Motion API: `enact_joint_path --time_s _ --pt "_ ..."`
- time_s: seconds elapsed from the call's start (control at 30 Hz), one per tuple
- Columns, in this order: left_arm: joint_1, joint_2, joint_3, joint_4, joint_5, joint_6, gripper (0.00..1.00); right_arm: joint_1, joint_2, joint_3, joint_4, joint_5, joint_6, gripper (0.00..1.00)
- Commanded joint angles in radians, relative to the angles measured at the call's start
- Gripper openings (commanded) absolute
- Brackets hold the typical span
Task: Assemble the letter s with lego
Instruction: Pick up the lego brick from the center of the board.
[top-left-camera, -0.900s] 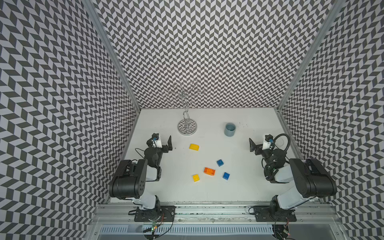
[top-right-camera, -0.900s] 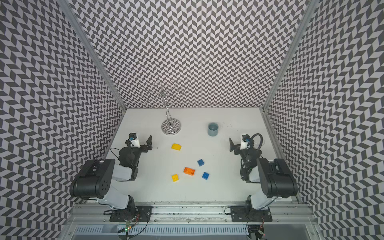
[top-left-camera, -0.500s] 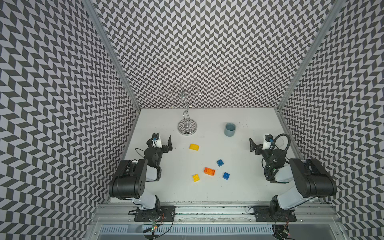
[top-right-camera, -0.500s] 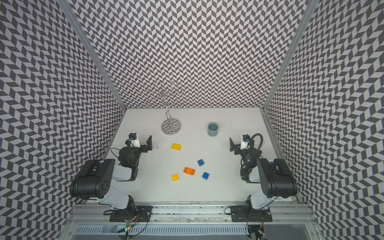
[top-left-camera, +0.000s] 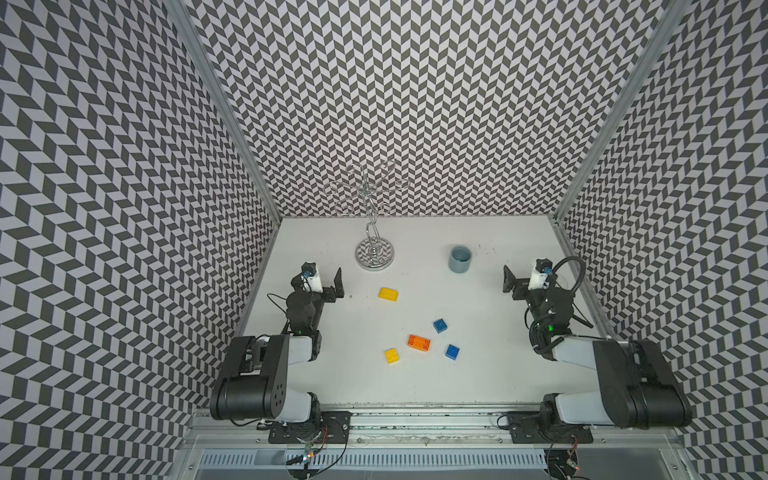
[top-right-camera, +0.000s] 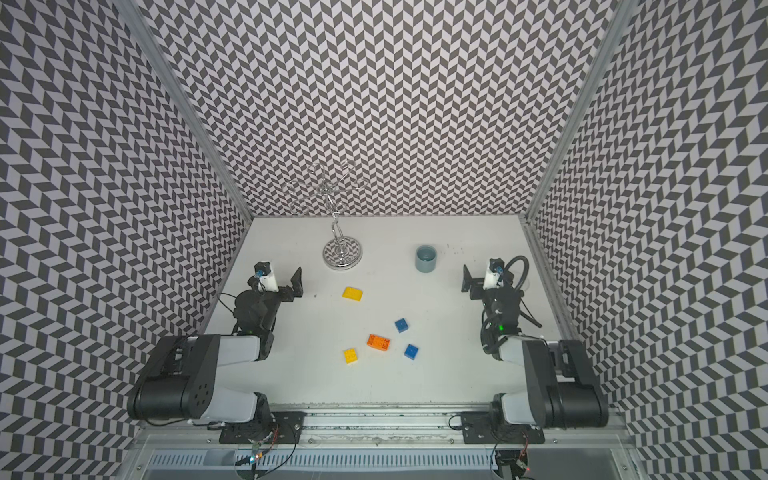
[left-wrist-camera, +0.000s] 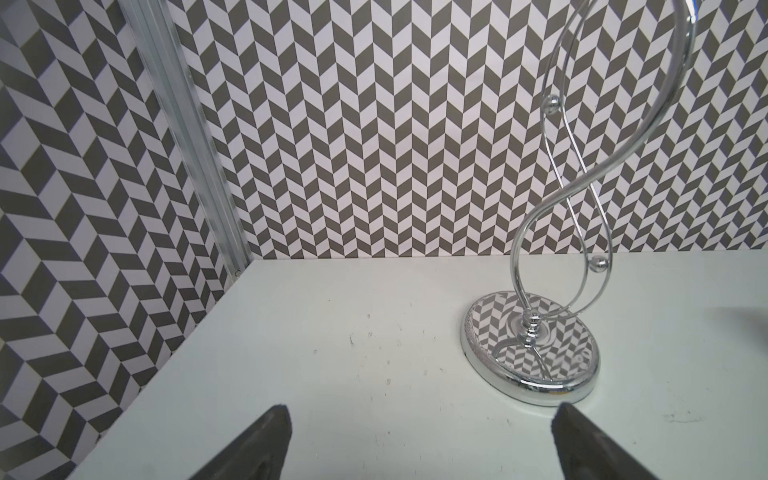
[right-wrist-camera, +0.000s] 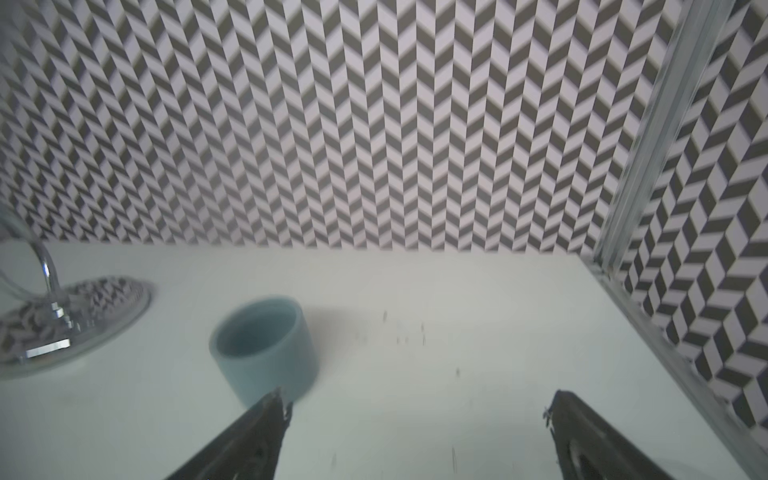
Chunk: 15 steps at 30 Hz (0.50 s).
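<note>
2 left fingers (left-wrist-camera: 257, 449) stand spread and released, empty, near the chrome stand (top-left-camera: 374, 253). Across the white surface (top-left-camera: 478, 374) the lego lies loose, nothing joined: yellow wedge (top-left-camera: 388, 294), yellow square (top-left-camera: 392, 356), orange brick (top-left-camera: 419, 342), far blue square (top-left-camera: 440, 325), near blue square (top-left-camera: 452, 351). Grey cup (top-left-camera: 460, 259) sits farther back. Right fingers (right-wrist-camera: 249, 440) gape empty.

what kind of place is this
Probably a robot lab test cell: a left arm and right arm mounted on a rail at a white table, chevron walls boxing it in, loose lego laid out as props.
</note>
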Motion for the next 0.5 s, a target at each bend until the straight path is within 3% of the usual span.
enact_joint_path --time_s 0.0,0.13,0.27,0.47 --pt "-0.021 -0.068 0.208 -0.464 -0.055 -0.138 1.0 0.046 -0.069 0.218 -0.465 -0.011 0.183 0.99" --pt "-0.09 -0.131 0.364 -0.847 0.027 -0.305 1.0 0.184 -0.005 0.494 -0.929 -0.139 0.193 0.95" --pt "-0.185 -0.245 0.372 -1.047 0.105 -0.373 1.0 0.301 0.031 0.592 -1.14 -0.265 0.243 0.91" --pt "-0.291 -0.318 0.341 -1.255 0.26 -0.528 0.99 0.483 0.113 0.684 -1.391 -0.217 0.206 0.84"
